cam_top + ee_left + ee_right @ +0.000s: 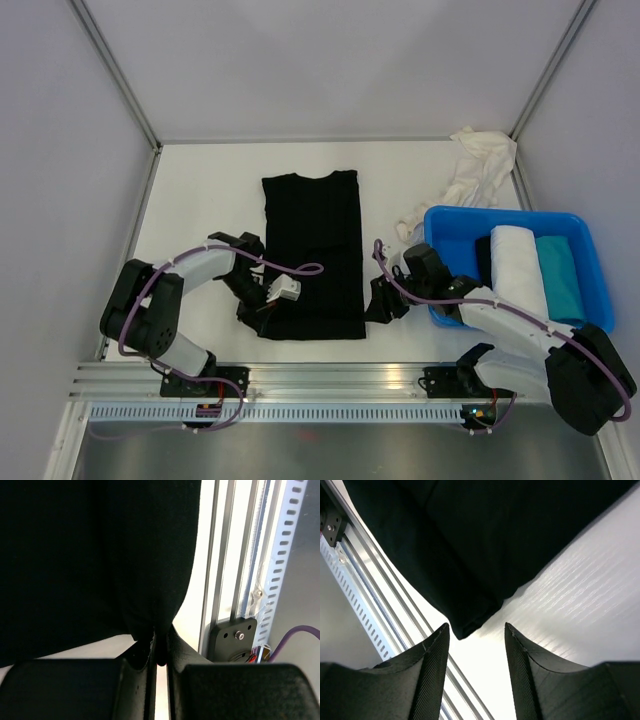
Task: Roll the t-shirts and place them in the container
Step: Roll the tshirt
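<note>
Pinching the black t-shirt (312,250) at its 7 o'clock corner with left end effector (160,642); holding right end effector (476,630) wide, empty, beside the 5 o'clock corner.

- The overhead view is lit brightly and evenly; only faint, soft shadows are cast on the white table (200,190).
- The black t-shirt (312,250) is rendered as a nearly flat dark mass, and few folds can be made out.
- Streaked glare is seen on the table ahead and to the right of the right gripper (476,630).
- Beside the left gripper (160,647), the table is washed out to white.
- The rail (395,605) left of the right gripper is shown bowed by the lens.
</note>
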### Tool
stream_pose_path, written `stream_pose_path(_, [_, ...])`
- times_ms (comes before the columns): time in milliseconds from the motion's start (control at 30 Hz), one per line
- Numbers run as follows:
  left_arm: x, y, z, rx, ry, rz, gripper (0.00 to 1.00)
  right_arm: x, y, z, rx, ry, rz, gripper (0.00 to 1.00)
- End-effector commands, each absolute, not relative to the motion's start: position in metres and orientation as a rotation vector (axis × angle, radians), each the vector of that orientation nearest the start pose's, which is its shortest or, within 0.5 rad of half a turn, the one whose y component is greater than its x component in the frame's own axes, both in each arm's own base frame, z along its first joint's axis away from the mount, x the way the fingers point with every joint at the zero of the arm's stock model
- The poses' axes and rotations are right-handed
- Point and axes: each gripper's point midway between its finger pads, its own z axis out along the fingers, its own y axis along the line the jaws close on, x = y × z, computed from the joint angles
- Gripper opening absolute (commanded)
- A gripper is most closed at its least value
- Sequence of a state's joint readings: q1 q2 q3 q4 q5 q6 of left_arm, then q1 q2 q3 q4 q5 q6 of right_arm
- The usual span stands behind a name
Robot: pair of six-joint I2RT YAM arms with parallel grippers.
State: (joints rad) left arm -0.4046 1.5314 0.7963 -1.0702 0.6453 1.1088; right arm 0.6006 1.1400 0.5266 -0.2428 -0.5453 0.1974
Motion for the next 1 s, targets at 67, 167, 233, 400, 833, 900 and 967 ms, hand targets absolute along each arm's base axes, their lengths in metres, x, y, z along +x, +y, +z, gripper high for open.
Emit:
stream_pose_path(67, [0.124, -0.131, 0.028, 1.986, 2.151, -1.031, 0.11, 0.156, 0.244, 0.076, -0.694, 2.266, 1.09, 0.58])
stream_pose_path(167, [0.126, -0.133, 0.028, 1.979, 2.151, -1.027, 0.12, 0.146, 0.255, 0.074, -0.762, 2.211, 1.127, 0.58])
stream_pose_path(233, [0.126, -0.133, 0.028, 1.979, 2.151, -1.03, 0.12, 0.14, 0.258, 0.068, -0.787, 2.208, 1.143, 0.58])
stream_pose_path(400, [0.125, -0.132, 0.028, 1.978, 2.156, -1.026, 0.12, 0.144, 0.259, 0.053, -0.768, 2.239, 1.116, 0.58])
stream_pose_path(833, [0.134, -0.137, 0.042, 1.84, 2.191, -0.923, 0.57, 0.139, 0.271, 0.064, -0.77, 2.287, 1.219, 0.0])
stream_pose_path(900, [0.136, -0.139, 0.046, 1.78, 2.206, -0.906, 0.59, 0.14, 0.272, 0.064, -0.752, 2.306, 1.232, 0.0])
stream_pose_path(967, [0.136, -0.14, 0.044, 1.7, 2.271, -0.897, 0.59, 0.141, 0.271, 0.06, -0.742, 2.329, 1.232, 0.0])
